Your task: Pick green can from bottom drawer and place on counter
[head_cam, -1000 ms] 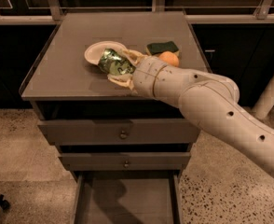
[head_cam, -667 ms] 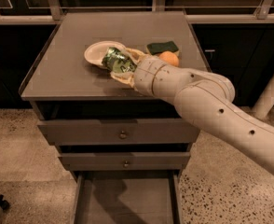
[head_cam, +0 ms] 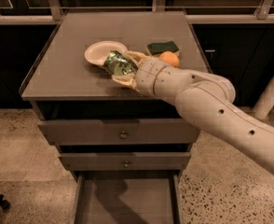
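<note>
My gripper [head_cam: 120,68] reaches from the right over the counter [head_cam: 62,76] and is opening around the green can [head_cam: 119,63], a shiny green can with pale markings lying tilted between the cream fingers. The can sits low over the counter's middle, beside a white bowl; whether it touches the surface I cannot tell. At the foot of the cabinet the bottom drawer [head_cam: 127,199] stands pulled open, and its flat floor shows nothing on it.
A white bowl [head_cam: 102,52] lies just left of the can. A dark green sponge [head_cam: 162,47] and an orange [head_cam: 168,59] sit behind my wrist. Two knobbed drawers [head_cam: 123,134] are closed. Speckled floor surrounds the cabinet.
My arm has drawn slightly toward the counter's front, carrying the can with it, a little farther off the bowl.
</note>
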`<state>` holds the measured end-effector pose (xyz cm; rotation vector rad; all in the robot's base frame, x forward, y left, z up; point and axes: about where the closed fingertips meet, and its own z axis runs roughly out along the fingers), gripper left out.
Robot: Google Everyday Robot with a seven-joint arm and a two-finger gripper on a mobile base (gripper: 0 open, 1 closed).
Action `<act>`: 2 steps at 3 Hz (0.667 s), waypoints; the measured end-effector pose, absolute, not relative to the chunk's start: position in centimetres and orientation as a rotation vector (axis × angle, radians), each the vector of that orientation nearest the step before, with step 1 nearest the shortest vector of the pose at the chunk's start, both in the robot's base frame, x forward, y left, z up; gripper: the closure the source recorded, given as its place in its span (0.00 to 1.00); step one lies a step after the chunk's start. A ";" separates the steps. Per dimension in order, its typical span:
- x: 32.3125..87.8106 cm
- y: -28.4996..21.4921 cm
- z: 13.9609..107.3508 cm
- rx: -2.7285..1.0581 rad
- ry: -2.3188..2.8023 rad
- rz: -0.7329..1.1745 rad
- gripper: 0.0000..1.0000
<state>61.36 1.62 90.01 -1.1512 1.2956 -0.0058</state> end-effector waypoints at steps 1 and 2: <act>61.4 1.6 90.0 -1.151 1.296 -0.006 0.13; 61.4 1.6 90.0 -1.151 1.296 -0.006 0.00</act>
